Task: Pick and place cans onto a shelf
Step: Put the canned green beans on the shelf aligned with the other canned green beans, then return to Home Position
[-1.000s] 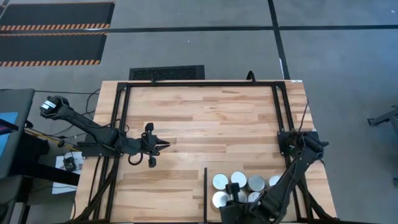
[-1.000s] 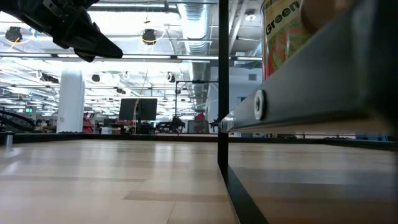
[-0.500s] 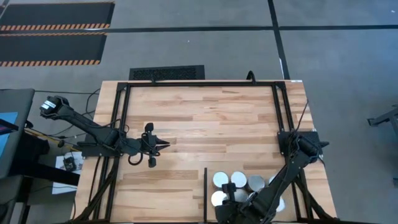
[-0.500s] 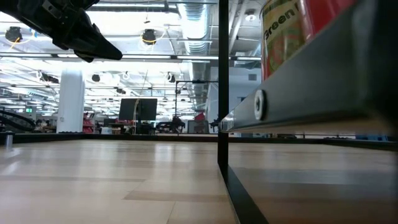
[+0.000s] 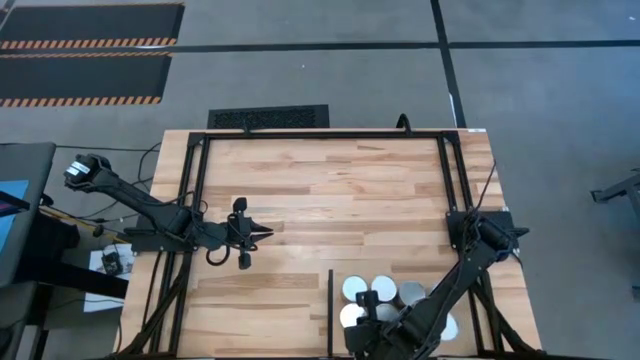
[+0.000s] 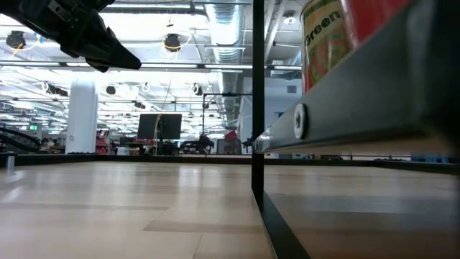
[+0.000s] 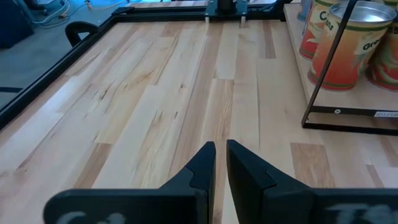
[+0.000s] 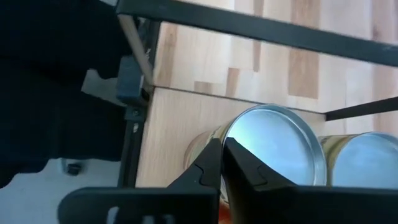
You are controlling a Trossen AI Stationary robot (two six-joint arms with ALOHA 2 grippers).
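High view: the cans stand bunched on the shelf, the part of the desk right of a short black bar. Their round tops shine silver-white. The right arm reaches across them and covers several; its claw is over the cluster's near edge. The left claw hovers over bare wood, well apart from the cans.

Low view: one can looms close, with an orange-red label and green lettering, behind a grey rail. The left claw hangs above the desk.

Left wrist view: the left claw has its fingers nearly pressed together, nothing between them. Ahead and to one side, cans with orange labels stand behind thin black tubing.

Right wrist view: the right claw shows only a narrow slit between its fingers, pinching nothing. Just beyond its tips sits a can with a bright, flat lid; another lid is beside it.
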